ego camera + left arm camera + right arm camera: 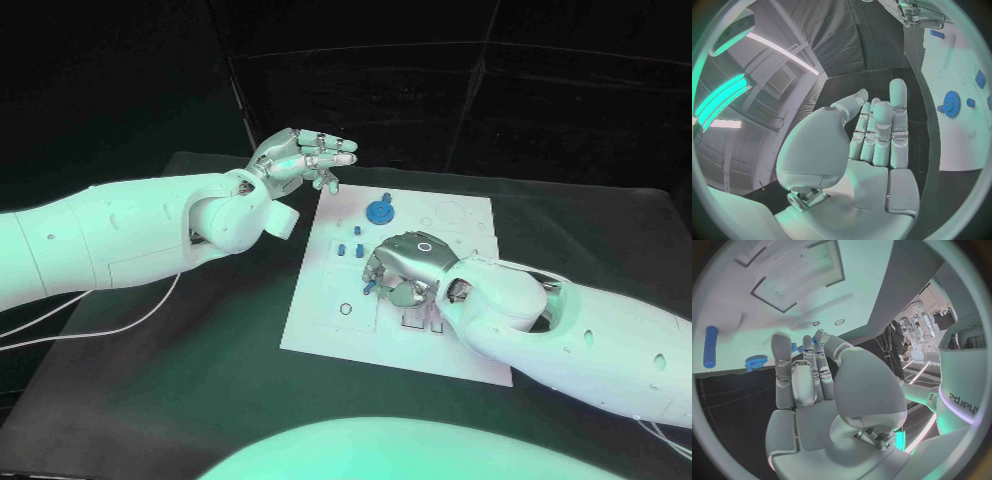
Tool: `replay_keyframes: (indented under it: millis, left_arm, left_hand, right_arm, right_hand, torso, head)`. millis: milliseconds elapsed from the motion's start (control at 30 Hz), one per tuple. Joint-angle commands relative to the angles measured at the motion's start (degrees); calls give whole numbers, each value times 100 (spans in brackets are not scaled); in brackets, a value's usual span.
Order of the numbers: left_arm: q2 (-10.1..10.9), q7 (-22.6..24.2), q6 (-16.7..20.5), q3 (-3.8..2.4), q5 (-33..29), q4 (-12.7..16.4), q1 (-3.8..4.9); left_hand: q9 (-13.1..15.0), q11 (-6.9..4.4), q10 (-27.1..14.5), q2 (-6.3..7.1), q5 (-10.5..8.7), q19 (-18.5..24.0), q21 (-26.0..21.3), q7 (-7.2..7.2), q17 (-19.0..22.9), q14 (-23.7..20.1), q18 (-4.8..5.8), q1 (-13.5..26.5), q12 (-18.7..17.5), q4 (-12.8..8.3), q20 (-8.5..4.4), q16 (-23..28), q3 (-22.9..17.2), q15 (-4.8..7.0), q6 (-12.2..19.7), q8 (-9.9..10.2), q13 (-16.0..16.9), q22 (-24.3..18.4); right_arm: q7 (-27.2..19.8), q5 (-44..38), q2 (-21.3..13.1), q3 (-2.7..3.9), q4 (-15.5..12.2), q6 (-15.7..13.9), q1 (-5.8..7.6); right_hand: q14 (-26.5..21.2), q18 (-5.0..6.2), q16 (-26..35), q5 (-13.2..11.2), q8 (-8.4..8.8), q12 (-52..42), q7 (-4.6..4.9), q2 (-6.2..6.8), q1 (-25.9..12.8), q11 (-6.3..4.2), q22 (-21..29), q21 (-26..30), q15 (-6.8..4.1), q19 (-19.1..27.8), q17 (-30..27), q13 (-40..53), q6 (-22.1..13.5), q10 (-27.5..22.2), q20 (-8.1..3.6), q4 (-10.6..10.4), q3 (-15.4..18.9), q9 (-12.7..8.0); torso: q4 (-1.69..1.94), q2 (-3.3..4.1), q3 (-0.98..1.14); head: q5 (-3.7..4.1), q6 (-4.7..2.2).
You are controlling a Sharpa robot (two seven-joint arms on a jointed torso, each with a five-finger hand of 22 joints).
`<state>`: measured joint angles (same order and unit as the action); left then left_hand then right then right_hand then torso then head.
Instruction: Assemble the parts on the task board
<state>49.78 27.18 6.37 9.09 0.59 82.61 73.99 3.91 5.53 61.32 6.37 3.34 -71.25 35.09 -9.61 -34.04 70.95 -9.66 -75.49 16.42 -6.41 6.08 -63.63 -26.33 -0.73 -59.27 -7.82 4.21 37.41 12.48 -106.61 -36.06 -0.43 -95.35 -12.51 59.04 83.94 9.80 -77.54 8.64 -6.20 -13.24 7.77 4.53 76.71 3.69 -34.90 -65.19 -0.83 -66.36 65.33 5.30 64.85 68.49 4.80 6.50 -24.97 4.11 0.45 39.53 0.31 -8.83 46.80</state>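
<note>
Now, closest to the robot, the right hand [408, 268] is well above the middle of the white board [325, 320], palm down. Its fingers curl downward and a small blue piece [371, 286] shows at the fingertips, but I cannot tell if the hand really holds it or only touches it. Just beyond the fingertips, a little toward the left arm, a few small blue pegs [348, 247] stand on the board in a short group. Farther away is the blue gear [379, 211] with a small blue piece [387, 195] behind it, near the far edge. So the blue parts lie ahead of the right hand, and this hand is clearly the nearer one for the next move, I think. Farthest, the left hand [299, 158] is raised above the far left corner of the board, its fingers bent in loosely with nothing in them. In the right wrist view, the word "sharpa" [959, 401] can be read on the white body.
</note>
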Motion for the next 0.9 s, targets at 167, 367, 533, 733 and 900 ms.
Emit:
replay_keyframes:
  millis: [167, 367, 533, 733, 900]
  left_arm:
    - [73, -37, -46, 27, -22, 82, -2]
    - [186, -89, -28, 96, 28, 202, -26]
    - [210, -96, -27, 118, 43, 243, -42]
    - [223, -93, -22, 126, 48, 253, -52]
    - [228, -82, -12, 128, 49, 239, -54]
  left_hand:
    - [-7, 10, -19, -69, 26, 45, -40, 4, -3, -42, -78, -6, 12, -7, 5, 15, 43, 10, 44, -8, -5, -6]
    - [16, -30, 86, -81, 24, 17, -43, 36, -42, 2, -85, -14, 138, -18, -6, -39, 110, 35, -55, -78, 35, -14]
    - [17, -33, 90, -81, 24, 15, -44, 39, -47, 6, -85, -14, 149, -19, -8, -44, 119, 37, -62, -84, 38, -16]
    - [17, -34, 90, -79, 23, 13, -45, 40, -52, 9, -85, -12, 154, -19, -9, -48, 125, 38, -64, -86, 39, -16]
    - [17, -33, 88, -77, 23, 12, -45, 41, -43, 6, -85, -10, 156, -19, -10, -45, 129, 39, -62, -86, 40, -17]
  right_arm:
    - [28, 2, -87, 1, -61, -342, 7]
    - [16, 92, -122, 1, -116, -196, 7]
    - [120, -154, -80, 0, -153, -19, 7]
    - [381, -769, -10, 1, -226, 76, 7]
    - [579, -1207, 37, 2, -281, 204, 7]
  right_hand:
    - [207, -52, -30, -27, 3, 29, -4, -11, -58, -18, -14, -27, -26, -3, 3, -7, 56, 39, 15, -28, 4, 4]
    - [207, -52, -29, -27, 4, 30, -5, -6, -59, -19, -18, -29, -27, -5, 0, -7, 57, 40, 14, -28, 6, 4]
    - [206, -54, -28, -28, 5, 31, -6, -2, -60, -20, -29, -34, -27, -9, -2, -8, 57, 40, 14, -28, 7, 4]
    - [205, -59, -30, -33, 7, 35, -10, 13, -76, -22, -60, -48, -29, -22, -3, -9, 64, 47, 13, -40, 18, 4]
    - [204, -62, -28, -35, 8, 38, -14, 24, -86, -24, -81, -58, -30, -31, -9, -10, 69, 51, 13, -47, 24, 4]
  torso:
    - [0, 1, -3]
    - [9, -7, 2]
    - [5, -2, -5]
    - [-12, -5, 0]
    - [-2, 0, -6]
  head:
    - [11, -22]
    - [12, -37]
    - [1, -37]
    - [-2, -47]
    - [11, -50]
